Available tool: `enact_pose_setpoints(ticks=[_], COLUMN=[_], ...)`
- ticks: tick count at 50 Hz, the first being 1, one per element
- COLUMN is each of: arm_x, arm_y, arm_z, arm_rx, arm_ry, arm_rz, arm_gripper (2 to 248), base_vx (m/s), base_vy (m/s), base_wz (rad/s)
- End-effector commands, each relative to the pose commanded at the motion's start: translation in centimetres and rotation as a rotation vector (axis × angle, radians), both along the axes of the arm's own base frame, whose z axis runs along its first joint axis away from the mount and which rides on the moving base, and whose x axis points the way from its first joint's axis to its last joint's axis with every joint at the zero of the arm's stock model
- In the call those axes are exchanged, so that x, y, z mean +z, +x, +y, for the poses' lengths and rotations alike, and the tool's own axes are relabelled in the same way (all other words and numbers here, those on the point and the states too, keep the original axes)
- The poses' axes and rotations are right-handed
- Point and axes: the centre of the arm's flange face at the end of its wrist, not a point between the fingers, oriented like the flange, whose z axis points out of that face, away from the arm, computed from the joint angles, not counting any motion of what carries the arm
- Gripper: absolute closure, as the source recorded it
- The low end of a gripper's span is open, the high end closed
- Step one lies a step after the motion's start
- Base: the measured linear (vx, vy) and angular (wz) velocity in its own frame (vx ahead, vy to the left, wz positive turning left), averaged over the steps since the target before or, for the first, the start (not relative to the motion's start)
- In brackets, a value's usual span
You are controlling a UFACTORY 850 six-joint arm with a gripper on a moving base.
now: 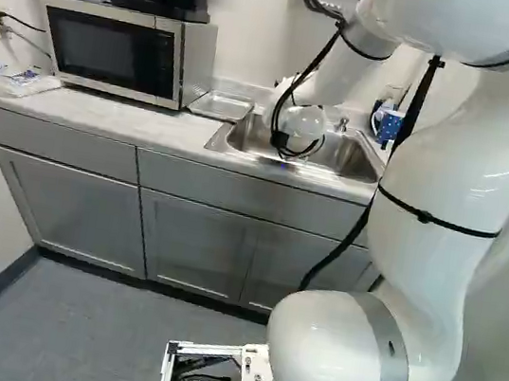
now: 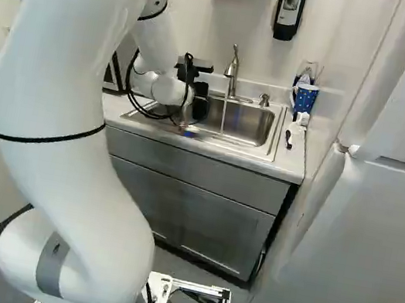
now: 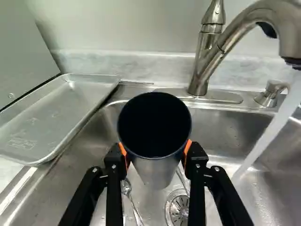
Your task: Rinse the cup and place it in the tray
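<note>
the cup [image 3: 154, 136] is gripped between the fingers [image 3: 113, 165], over the sink [image 3: 221, 127], its mouth facing the wrist. taking straight ahead of the fingers as twelve o'clock, the running water [image 3: 270, 134] falls at three, apart from the cup, and the tray [image 3: 61, 110] sits at ten. its dark inside hides any water, so the rinse may or may not be finished; placing it in the tray remains. the sink holds a spoon [image 3: 126, 187], at seven o'clock from the cup.
</note>
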Motion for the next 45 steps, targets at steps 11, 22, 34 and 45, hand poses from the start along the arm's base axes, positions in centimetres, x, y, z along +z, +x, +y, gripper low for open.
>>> enact_pose_setpoints(ticks=[11,22,34,45], arm_x=[0.0,0.1,0.1,0.1], arm_y=[-0.9,-1.7,-2.6,-3.4], arm_z=[-1.1,-2.4,-3.7,-4.9], arm_rx=[-0.022,-0.046,-0.074,-0.1], arm_ry=[0.0,0.0,0.0,0.0], arm_rz=[0.002,0.004,0.006,0.007], arm_gripper=[126,126,126,126], base_vx=[0.0,0.0,0.0,0.0], base_vy=[0.0,0.0,0.0,0.0], base_wz=[0.0,0.0,0.0,0.0])
